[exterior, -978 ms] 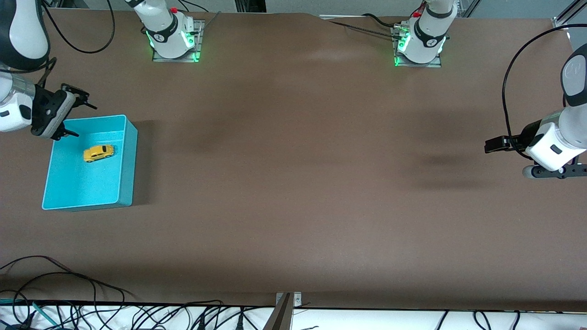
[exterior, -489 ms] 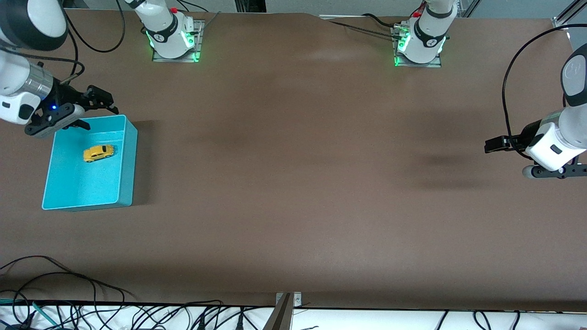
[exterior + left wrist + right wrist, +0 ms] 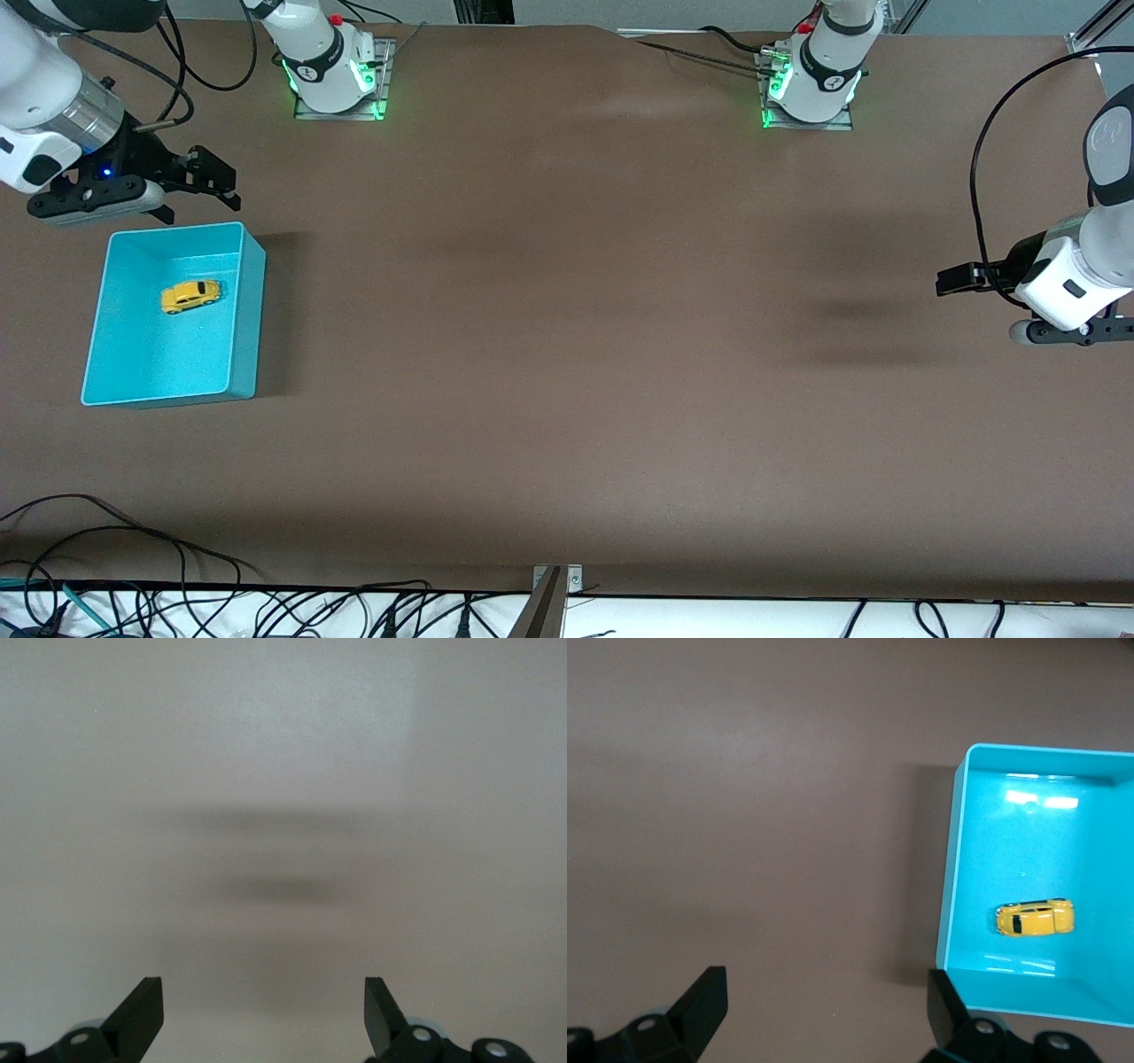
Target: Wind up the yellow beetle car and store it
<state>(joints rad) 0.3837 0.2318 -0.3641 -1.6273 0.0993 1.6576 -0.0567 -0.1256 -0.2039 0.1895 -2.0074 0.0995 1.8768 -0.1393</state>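
- Since the car (image 3: 190, 296) already sits in the bin (image 3: 97, 372), toward its 12 o'clock wall, storing looks done; I judge the step in hand is retreat.
- Right gripper (image 3: 182, 186): jaws fully open, empty, over bare table just off the bin's 12 o'clock rim.
- Left gripper (image 3: 946, 283): open, empty, waiting at the table's 3 o'clock end.
- Advice: lift clear without brushing the rim.

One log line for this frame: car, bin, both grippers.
car: in bin | right gripper: open, empty, over table by bin | left gripper: open, empty, waiting
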